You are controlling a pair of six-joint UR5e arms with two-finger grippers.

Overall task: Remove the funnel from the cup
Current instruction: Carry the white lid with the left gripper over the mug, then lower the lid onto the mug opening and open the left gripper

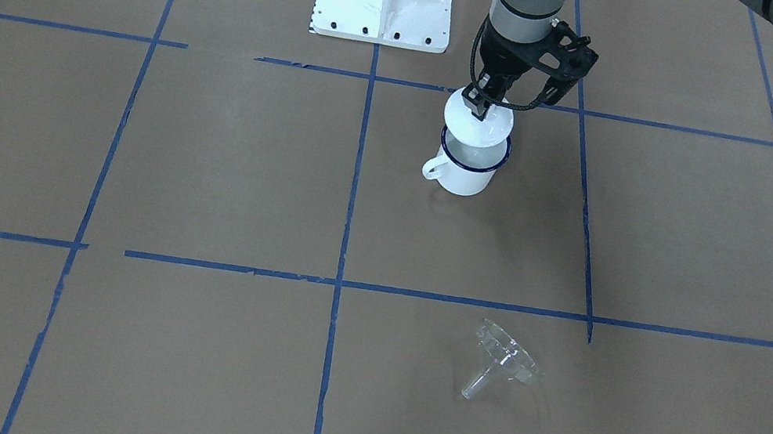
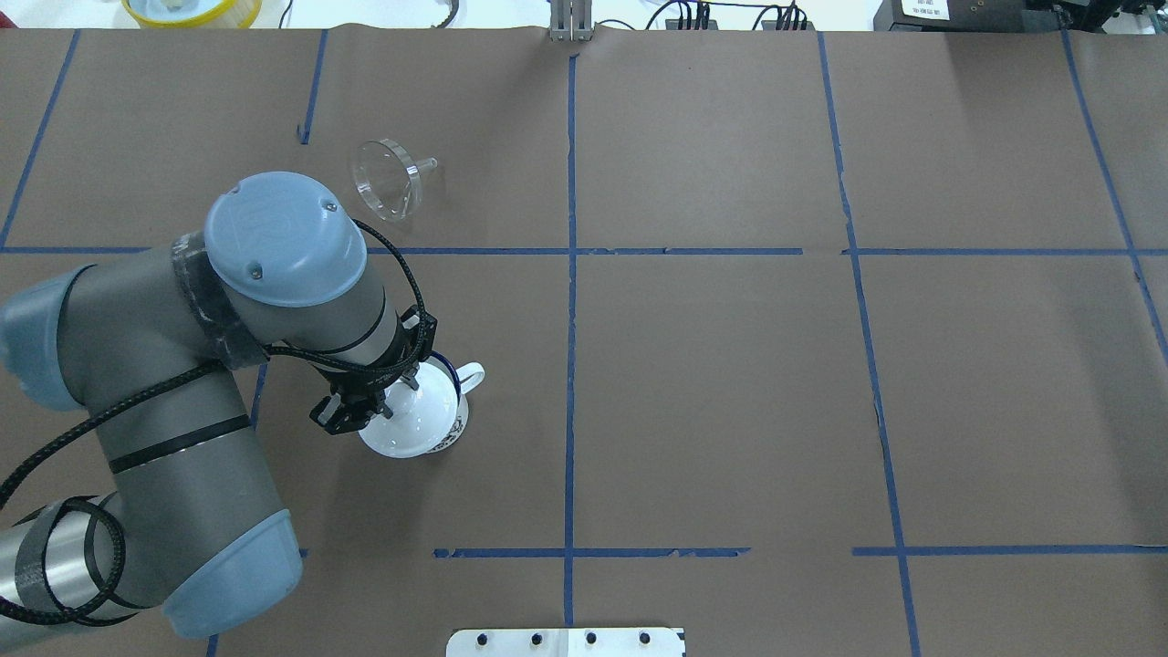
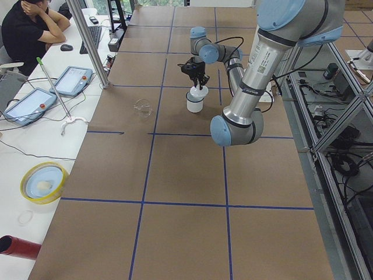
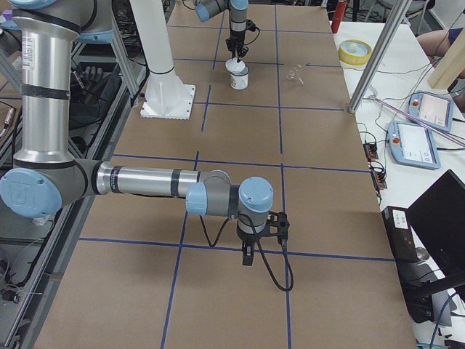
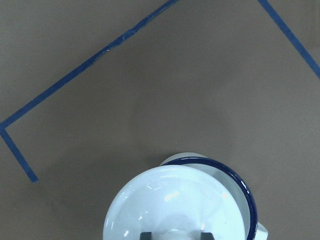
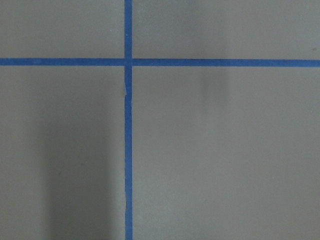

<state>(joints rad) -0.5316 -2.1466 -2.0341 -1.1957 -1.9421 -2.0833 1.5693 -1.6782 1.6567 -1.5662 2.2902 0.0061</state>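
The funnel lies on its side, well apart from the cup; the left gripper is clamped on a white lid at the cup's mouth. Moved off-centre, the lid could catch the rim and topple the cup
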